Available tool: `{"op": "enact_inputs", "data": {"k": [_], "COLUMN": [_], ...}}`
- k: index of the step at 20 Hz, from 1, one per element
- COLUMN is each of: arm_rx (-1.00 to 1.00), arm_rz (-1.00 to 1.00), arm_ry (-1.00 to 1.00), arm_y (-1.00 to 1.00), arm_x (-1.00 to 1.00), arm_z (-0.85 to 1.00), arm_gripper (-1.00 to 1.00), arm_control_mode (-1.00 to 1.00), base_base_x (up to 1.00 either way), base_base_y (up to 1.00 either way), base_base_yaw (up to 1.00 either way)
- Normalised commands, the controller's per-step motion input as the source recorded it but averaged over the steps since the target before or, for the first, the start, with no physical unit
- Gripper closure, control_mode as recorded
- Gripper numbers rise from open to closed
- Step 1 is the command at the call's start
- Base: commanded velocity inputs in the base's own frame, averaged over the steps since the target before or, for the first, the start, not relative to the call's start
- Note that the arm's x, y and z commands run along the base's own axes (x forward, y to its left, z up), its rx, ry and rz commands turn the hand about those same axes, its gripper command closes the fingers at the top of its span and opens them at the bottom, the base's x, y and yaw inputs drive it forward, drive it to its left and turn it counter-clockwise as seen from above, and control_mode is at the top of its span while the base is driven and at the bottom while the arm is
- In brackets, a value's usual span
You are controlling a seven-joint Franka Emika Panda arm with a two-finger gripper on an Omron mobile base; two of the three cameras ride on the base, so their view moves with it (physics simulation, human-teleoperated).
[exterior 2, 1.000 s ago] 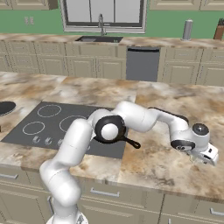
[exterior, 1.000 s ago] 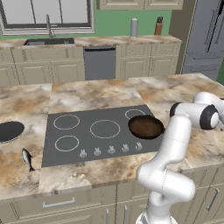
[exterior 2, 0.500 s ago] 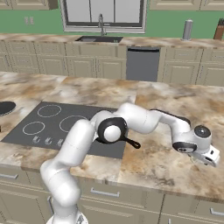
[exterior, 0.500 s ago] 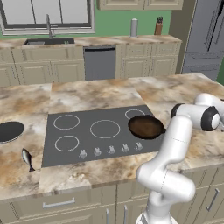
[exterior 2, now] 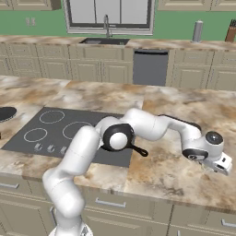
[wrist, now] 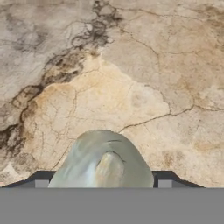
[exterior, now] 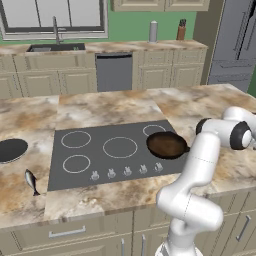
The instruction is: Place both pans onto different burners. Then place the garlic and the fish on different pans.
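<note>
A garlic bulb (wrist: 103,162), pale grey-green, lies on the marble counter. My gripper (wrist: 103,183) stands over it with a dark fingertip (wrist: 43,180) close at each flank, jaws open around it. From the right base view the hand (exterior 2: 220,167) hangs low over the far right counter. The dark brown pan (exterior: 166,145) rests on the right side of the cooktop (exterior: 100,167), over a burner ring; its handle (exterior 2: 139,150) pokes out behind my arm. On the counter left of the cooktop sits the flat black pan (exterior: 11,150). In front of it lies the fish (exterior: 31,181).
The large middle burner (exterior: 120,147) and two left rings (exterior: 76,139) carry nothing. Silver knobs (exterior: 127,171) line the cooktop's front. A sink (exterior: 55,47), a steel canister (exterior: 153,31) and a knife block (exterior: 181,30) stand on the back counter. A fridge (exterior: 235,40) is at the right.
My hand has eased slightly lower over the right counter. The pans and the fish lie where they were.
</note>
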Motion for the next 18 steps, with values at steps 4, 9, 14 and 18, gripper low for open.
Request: {"op": "enact_inputs", "data": {"k": [4,9,14,18], "arm_rx": [-0.02,-0.01,-0.01,-0.04], "arm_rz": [0.00,0.00,0.00,0.00], "arm_ry": [-0.12,-0.09,-0.09,-0.07], "arm_y": [0.05,0.34,0.52,0.59], "arm_x": [-0.09,-0.18,-0.18,-0.28], "arm_z": [0.15,0.32,0.23,0.33], "arm_gripper": [1.00,1.00,1.00,1.00], "arm_control_mode": [-1.00,-1.00,-1.00,-1.00], "base_base_x": [0.00,0.00,0.00,0.00], "base_base_y": [0.00,0.00,0.00,0.00], "base_base_yaw": [0.00,0.00,0.00,0.00]}}
